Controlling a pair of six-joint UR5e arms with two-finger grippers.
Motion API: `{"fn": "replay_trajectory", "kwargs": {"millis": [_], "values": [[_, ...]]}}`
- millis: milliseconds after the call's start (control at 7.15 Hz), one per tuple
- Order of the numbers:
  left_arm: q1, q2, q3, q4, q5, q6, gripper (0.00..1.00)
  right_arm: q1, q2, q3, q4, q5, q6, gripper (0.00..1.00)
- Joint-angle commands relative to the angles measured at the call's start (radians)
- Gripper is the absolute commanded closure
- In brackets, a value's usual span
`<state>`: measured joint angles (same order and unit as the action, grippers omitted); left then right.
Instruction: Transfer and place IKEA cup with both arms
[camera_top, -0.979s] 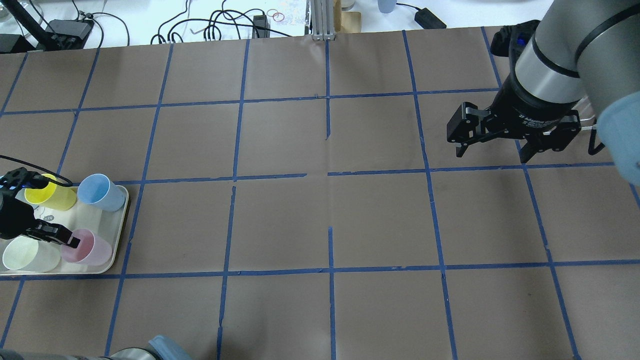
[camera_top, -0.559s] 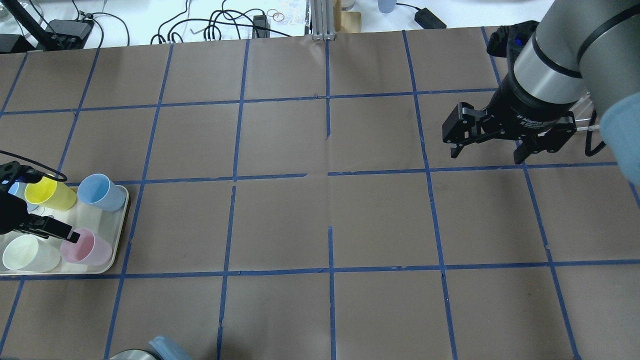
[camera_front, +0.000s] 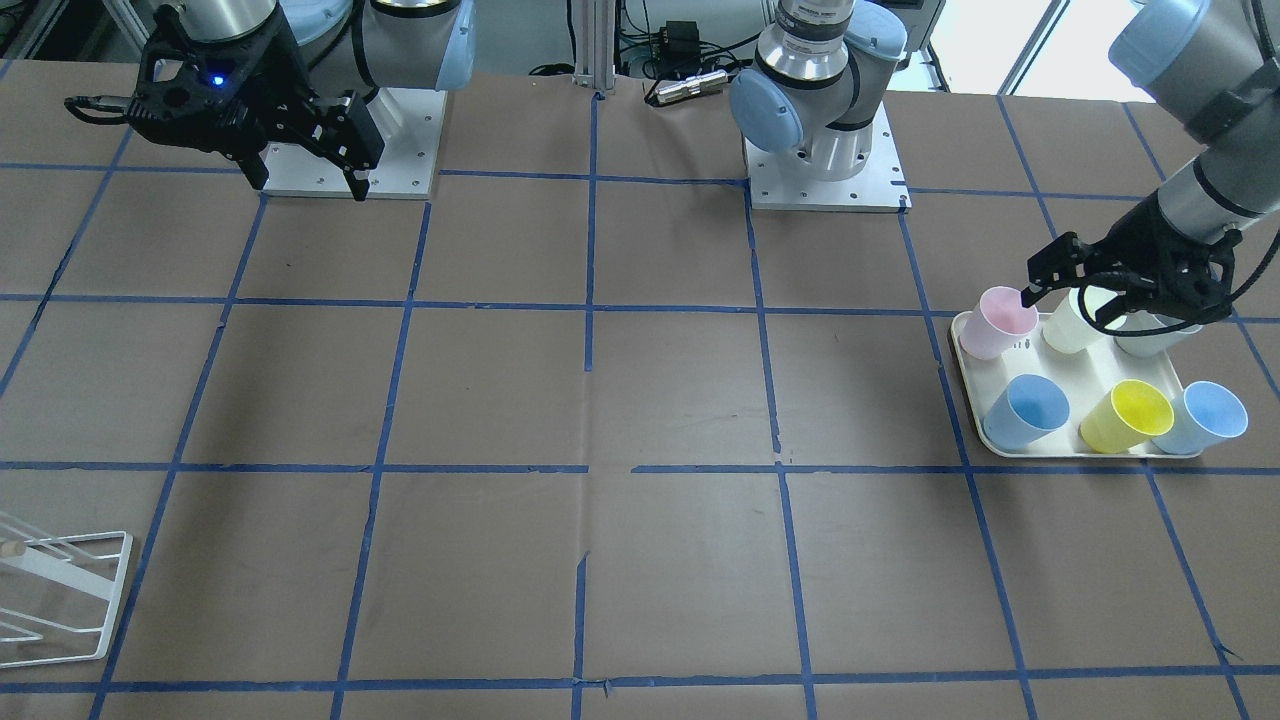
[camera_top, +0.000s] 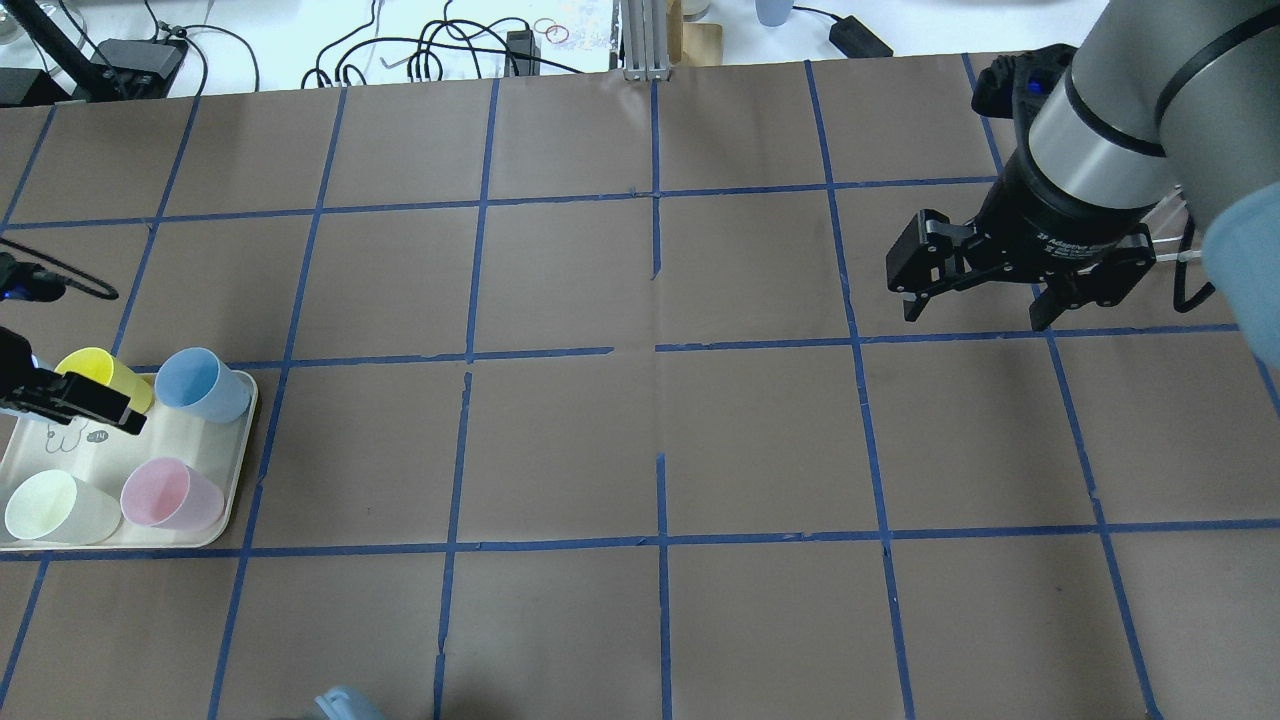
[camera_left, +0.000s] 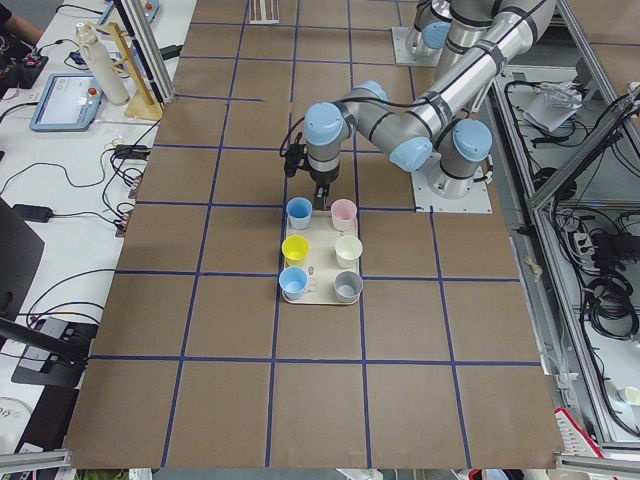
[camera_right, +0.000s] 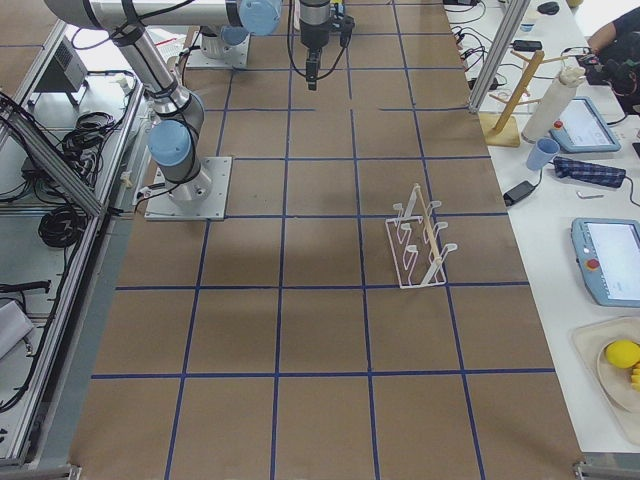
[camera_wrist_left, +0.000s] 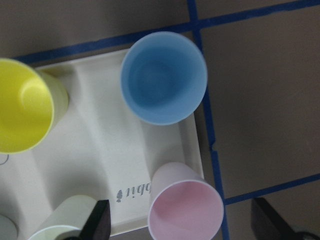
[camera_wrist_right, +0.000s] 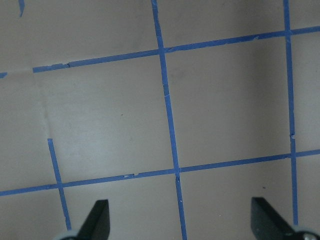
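Pink IKEA cup (camera_top: 170, 494) stood in the tray's (camera_top: 176, 436) corner beside a cream cup (camera_top: 52, 506), blue cup (camera_top: 200, 385) and yellow cup (camera_top: 96, 376) near; left gripper (camera_wrist_left: 182, 221) hung spread above it, right gripper (camera_top: 975, 313) spread, well apart.

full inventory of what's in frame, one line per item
table: 1, brown paper with blue tape grid, under everything
tray: 1, cream-white, table end on robot's left
pink cup: 1, pale pink, tray row nearest robot, inner corner
cream cup: 1, cream, same row, middle
grey cup: 1, grey-white, same row, outer end
blue cups: 2, light blue, both ends of far row
yellow cup: 1, yellow, between them
rack: 1, white wire, table end on robot's right
cables: several, black, bench beyond table
arms: 2, silver-grey, light-blue caps
left gripper: 1, black, open, over tray by pink cup
right gripper: 1, black, open, above table's other end
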<state>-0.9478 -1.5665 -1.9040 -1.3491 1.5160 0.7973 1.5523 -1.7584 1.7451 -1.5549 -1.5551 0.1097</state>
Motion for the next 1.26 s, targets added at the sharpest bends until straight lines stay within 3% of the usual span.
{"fn": "replay_trajectory", "kwargs": {"millis": [0,280,559,839,1119], "values": [[-0.266,0.022,0.127,-0.125,0.01,-0.33,0.0,0.0,-0.003,0.001,0.001,0.004,-0.001,0.0],[-0.478,0.025,0.259,-0.224,0.026,-0.659,0.0,0.0,-0.004,0.002,0.001,0.006,0.001,0.0],[-0.638,0.029,0.325,-0.263,0.03,-0.816,0.0,-0.003,-0.003,0.002,0.001,0.007,0.001,0.0],[-0.671,0.014,0.371,-0.26,0.076,-0.831,0.0,-0.003,-0.003,0.002,0.001,0.007,0.002,0.0],[-0.664,-0.076,0.488,-0.271,0.105,-0.823,0.0,-0.008,-0.006,0.002,0.001,0.006,0.008,0.0]]}}
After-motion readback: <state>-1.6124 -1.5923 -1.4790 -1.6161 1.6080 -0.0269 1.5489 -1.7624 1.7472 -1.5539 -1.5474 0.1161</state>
